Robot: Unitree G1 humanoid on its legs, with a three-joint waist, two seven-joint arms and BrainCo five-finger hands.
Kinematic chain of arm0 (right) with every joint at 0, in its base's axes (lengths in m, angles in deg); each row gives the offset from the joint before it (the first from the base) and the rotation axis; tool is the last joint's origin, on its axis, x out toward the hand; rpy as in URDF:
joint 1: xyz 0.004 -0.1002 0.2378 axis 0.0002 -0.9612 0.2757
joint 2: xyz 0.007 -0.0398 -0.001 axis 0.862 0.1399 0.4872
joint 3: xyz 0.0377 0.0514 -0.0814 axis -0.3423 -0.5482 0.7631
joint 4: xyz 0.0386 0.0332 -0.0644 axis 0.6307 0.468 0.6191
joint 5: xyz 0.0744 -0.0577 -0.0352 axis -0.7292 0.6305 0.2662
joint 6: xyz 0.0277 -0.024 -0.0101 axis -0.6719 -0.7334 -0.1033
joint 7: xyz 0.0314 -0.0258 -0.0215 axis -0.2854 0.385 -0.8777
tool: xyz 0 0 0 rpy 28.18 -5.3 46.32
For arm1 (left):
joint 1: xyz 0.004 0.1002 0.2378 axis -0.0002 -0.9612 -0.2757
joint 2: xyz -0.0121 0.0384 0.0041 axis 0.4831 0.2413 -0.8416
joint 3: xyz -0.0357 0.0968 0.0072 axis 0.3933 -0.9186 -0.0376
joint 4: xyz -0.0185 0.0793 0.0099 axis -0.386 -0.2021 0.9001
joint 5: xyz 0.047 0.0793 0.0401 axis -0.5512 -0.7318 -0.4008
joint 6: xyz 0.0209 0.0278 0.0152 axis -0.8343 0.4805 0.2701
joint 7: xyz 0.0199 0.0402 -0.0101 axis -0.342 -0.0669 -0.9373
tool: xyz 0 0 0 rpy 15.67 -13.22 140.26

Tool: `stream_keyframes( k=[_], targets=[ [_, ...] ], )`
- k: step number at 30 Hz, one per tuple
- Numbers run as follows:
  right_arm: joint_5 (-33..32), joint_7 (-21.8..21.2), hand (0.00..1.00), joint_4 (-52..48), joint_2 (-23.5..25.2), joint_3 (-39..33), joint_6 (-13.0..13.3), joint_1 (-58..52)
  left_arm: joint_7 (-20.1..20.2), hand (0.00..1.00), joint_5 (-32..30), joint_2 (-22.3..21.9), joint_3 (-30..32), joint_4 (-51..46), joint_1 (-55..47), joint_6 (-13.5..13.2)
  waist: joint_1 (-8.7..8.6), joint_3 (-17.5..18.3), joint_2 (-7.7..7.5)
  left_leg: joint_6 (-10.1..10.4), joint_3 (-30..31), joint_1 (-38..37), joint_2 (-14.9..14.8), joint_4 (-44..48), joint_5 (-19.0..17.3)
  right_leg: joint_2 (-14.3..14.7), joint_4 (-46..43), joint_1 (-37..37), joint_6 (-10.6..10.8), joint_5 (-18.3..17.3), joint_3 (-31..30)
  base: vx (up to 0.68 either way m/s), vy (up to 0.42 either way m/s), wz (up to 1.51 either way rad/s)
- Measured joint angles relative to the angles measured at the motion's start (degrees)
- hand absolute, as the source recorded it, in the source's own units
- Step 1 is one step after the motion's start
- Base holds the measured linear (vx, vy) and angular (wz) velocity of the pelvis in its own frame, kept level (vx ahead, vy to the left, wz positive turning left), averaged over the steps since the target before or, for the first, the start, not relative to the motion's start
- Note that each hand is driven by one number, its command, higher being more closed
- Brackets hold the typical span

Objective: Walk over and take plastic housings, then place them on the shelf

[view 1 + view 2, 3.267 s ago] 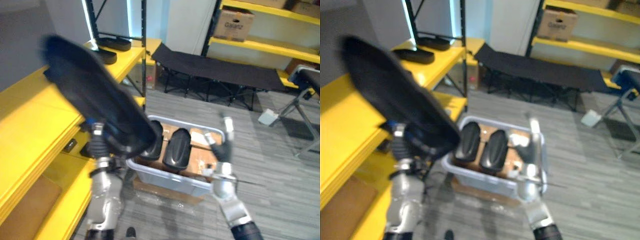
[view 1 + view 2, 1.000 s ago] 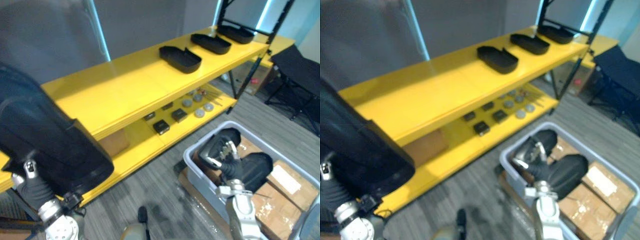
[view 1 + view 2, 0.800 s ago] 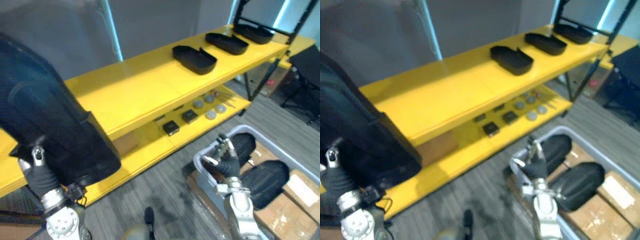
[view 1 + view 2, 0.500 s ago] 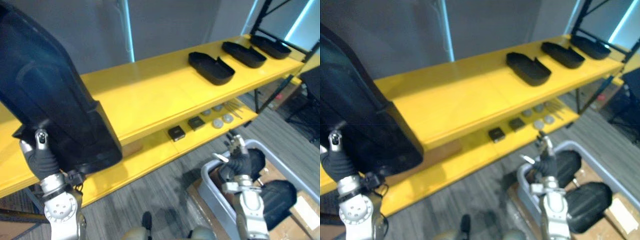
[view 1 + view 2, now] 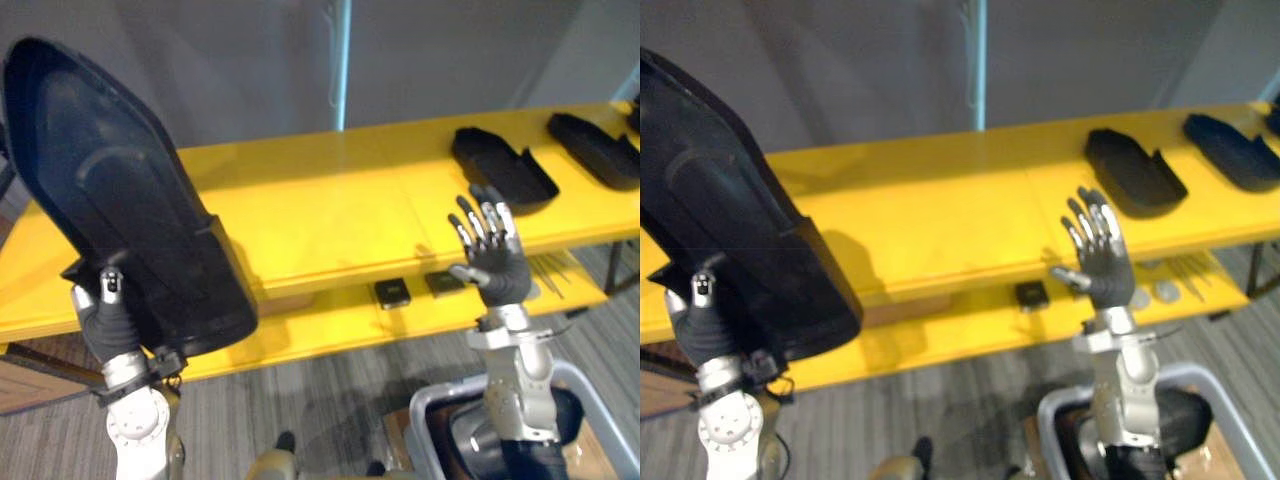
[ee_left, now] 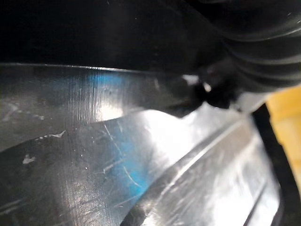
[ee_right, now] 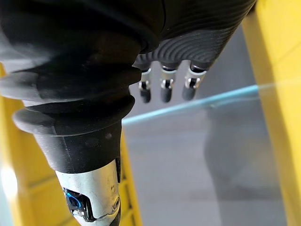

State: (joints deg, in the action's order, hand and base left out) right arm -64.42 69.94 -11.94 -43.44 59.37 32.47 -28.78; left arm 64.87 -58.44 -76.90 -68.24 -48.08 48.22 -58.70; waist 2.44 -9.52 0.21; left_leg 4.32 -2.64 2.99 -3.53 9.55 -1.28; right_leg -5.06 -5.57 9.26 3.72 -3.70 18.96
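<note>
Large black plastic housing (image 5: 112, 195) pinched low by left hand (image 5: 101, 325), thumb in front; right hand (image 5: 491, 264) spread, empty. Risk: top-heavy housing slipping, or clipping long yellow shelf (image 5: 330, 212) edge.

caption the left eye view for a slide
Left hand holds a black housing before the yellow shelf; right hand open, empty.

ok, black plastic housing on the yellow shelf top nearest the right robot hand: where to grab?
Likely its near long rim, from the front and above. The black plastic housing lies flat, hollow side up, so that thin raised wall can be pinched; the open right robot hand is on that side.
</note>
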Motion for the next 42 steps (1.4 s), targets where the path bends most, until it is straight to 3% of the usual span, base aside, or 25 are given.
stream_keyframes(
  k=[5, 8, 12, 16, 21, 24, 28, 35, 42],
  targets=[
    [0.9, 3.2, 0.00, -0.8, 4.5, -0.7, -0.2, -2.0, 0.5, 1.00, -1.6, -0.5, -0.5, -0.9, 0.3, -0.1, -0.29, 0.0, -0.24, -0.8, -4.6, -5.0, 1.1, -8.6, 1.6, -1.2, 0.4, -0.5, 0.2, -1.2, -2.1, 0.01, 0.023, -0.27],
    [1.3, 4.7, 0.00, -3.9, 6.9, -1.3, -0.1, -6.0, 2.5, 1.00, -2.3, 0.2, -1.8, -0.9, 2.0, 0.6, -1.94, 0.8, -0.65, -1.1, -6.5, -5.3, 2.3, -11.4, 2.7, -2.2, 1.8, -1.4, 0.8, -2.0, -3.3, -0.03, 0.016, -0.28],
    [4.2, 6.1, 0.00, -6.8, 9.0, 0.2, -0.1, -11.8, 7.3, 1.00, -2.0, 4.4, -6.5, 1.9, 6.8, 5.8, -4.26, 1.6, -0.47, -1.2, -9.6, -7.1, 2.2, -14.2, 3.9, -1.9, 2.1, -2.6, 1.1, -1.7, -6.0, -0.02, 0.008, -0.37],
    [5.6, 6.1, 0.00, -10.1, 9.1, 1.2, -0.3, -13.6, 8.5, 1.00, -0.5, 5.6, -10.5, 8.4, 12.8, 11.4, -6.66, 2.6, 0.00, -1.3, -12.4, -7.1, 2.0, -14.2, 3.8, -1.7, 2.7, -3.8, 1.2, -0.5, -8.7, 0.02, 0.025, -0.37],
    [6.8, 6.0, 0.00, -11.6, 9.0, 2.1, -2.8, -15.6, 3.5, 1.00, 3.2, 6.2, -13.5, 26.6, 24.0, 22.5, -9.69, 2.8, 0.08, -1.3, -16.8, -7.9, 1.1, -14.2, 3.7, -0.7, 3.5, -5.1, 1.0, 1.3, -13.0, -0.02, 0.014, -0.42],
    [6.7, 6.1, 0.00, -11.7, 8.6, 2.0, -3.1, -17.0, -0.4, 1.00, 3.8, 6.6, -13.2, 36.1, 29.0, 25.8, -11.67, 2.8, 0.16, -1.3, -18.3, -8.0, 0.6, -14.3, 3.7, -0.2, 4.2, -5.4, 0.9, 2.2, -14.5, -0.06, -0.012, -0.32],
    [6.7, 4.7, 0.00, -11.8, 7.2, 1.7, -5.0, -18.7, -4.7, 1.00, 7.7, 10.8, -11.0, 50.0, 39.0, 30.5, -14.95, 3.0, 1.05, -1.1, -20.9, -7.9, 0.0, -14.5, 3.8, 0.6, 4.5, -6.9, 0.6, 3.3, -17.3, -0.05, -0.002, -0.36],
    [6.7, 2.3, 0.00, -12.0, 5.2, 1.8, -6.1, -19.2, -7.0, 1.00, 13.7, 17.5, -8.2, 63.5, 50.2, 35.6, -16.95, 3.1, 2.53, -0.9, -22.9, -7.9, -0.5, -14.5, 3.9, 1.1, 5.1, -7.9, 0.3, 4.2, -19.3, -0.01, 0.010, -0.16],
    [6.7, 2.2, 0.00, -12.2, 4.5, 2.0, -8.7, -19.1, -10.0, 1.00, 14.5, 17.9, -4.6, 69.7, 51.5, 38.7, -18.82, 3.0, 2.79, -0.9, -23.1, -7.6, -0.5, -14.4, 3.9, 1.2, 4.8, -8.4, 0.2, 4.2, -20.0, 0.00, 0.002, -0.01]
  ],
)
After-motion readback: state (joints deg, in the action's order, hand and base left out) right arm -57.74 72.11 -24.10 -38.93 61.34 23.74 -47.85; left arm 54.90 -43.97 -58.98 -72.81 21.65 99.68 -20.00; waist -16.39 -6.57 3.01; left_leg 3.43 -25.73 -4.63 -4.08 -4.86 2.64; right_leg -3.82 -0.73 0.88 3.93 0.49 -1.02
